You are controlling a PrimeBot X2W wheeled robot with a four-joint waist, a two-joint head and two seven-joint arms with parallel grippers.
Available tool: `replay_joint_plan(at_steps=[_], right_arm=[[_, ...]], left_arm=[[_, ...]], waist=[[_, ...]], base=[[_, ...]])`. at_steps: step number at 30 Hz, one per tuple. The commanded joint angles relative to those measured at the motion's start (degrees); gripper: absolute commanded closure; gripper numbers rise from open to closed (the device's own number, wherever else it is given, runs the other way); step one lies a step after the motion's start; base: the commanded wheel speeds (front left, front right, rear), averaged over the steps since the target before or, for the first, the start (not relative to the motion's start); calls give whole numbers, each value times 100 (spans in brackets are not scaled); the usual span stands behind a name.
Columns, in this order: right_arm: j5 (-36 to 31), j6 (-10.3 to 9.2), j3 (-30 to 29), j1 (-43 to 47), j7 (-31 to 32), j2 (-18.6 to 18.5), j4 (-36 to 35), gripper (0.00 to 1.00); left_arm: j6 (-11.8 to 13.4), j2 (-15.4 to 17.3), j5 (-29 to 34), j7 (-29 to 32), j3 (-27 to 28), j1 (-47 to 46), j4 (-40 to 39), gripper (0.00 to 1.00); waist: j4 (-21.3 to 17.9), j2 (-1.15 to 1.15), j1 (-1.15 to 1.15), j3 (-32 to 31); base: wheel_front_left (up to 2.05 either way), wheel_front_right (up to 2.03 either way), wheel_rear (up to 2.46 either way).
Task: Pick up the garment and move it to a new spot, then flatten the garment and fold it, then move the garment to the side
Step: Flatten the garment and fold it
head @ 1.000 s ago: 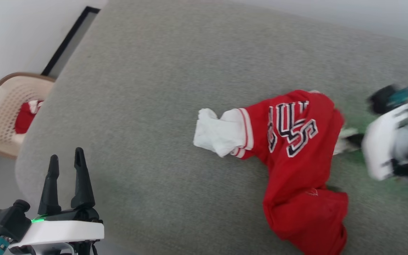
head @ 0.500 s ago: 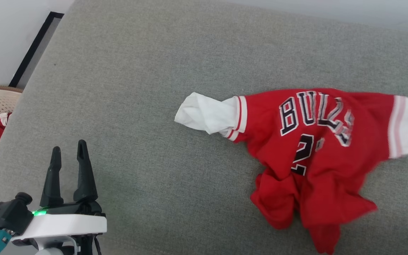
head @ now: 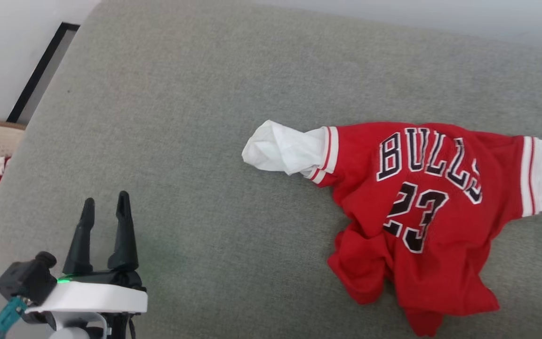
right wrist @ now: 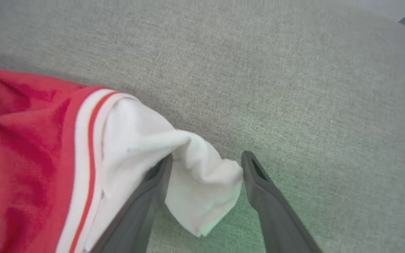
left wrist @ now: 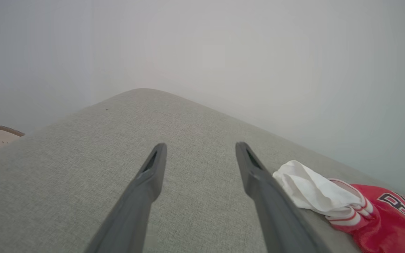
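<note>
Two claws, both parted. At the near left corner of the grey cushion my left claw hovers with nothing between its fingers. The garment lies rumpled toward the right edge, number side up, its hem bunched. My right claw stands wide around the tip of the white sleeve (draped over one finger, not pinched). Closing now risks catching only a thin fold, which could slip out as I pull; the bunched hem could also drag and crease.
</note>
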Motion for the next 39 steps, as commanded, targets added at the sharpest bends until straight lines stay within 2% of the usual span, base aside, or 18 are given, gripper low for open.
replay_joint_plan(at_steps=[1,12,19,27,32,36,39], right_arm=[[-54,-3,10,6,-172,67,-139,0],[-343,-3,-178,407,-1192,406,-988,0],[-914,-3,-577,856,-2261,903,-1542,0],[-2042,-5,-1516,1518,-3394,1773,-2074,0],[-2702,-4,-2027,1979,-3658,2421,-2479,0],[-2987,-3,-2316,2273,-3664,2861,-2682,0],[-3141,-4,-2448,2424,-3573,3077,-2846,0]], left_arm=[[-22,230,-170,-29,-152,-154,137,0],[-22,1398,-574,8,-981,-805,555,0],[-21,1913,-972,646,-1452,-1552,838,0],[-21,2242,-1374,2190,-1917,-2525,1210,0],[29,2254,-1611,3261,-2149,-3038,1589,0],[226,2228,-1709,4253,-2358,-3398,1962,0],[498,2202,-1730,5024,-2545,-3613,2266,0]], waist=[[-130,0,0,-134],[-714,0,0,-449],[-1191,0,0,-580],[-1768,0,0,-618],[-2109,0,0,-567],[-2333,0,0,-490],[-2480,0,0,-427]], base=[[0,0,0],[0,0,0],[0,0,0],[0,0,0],[0,0,0],[0,0,0],[0,0,0]])
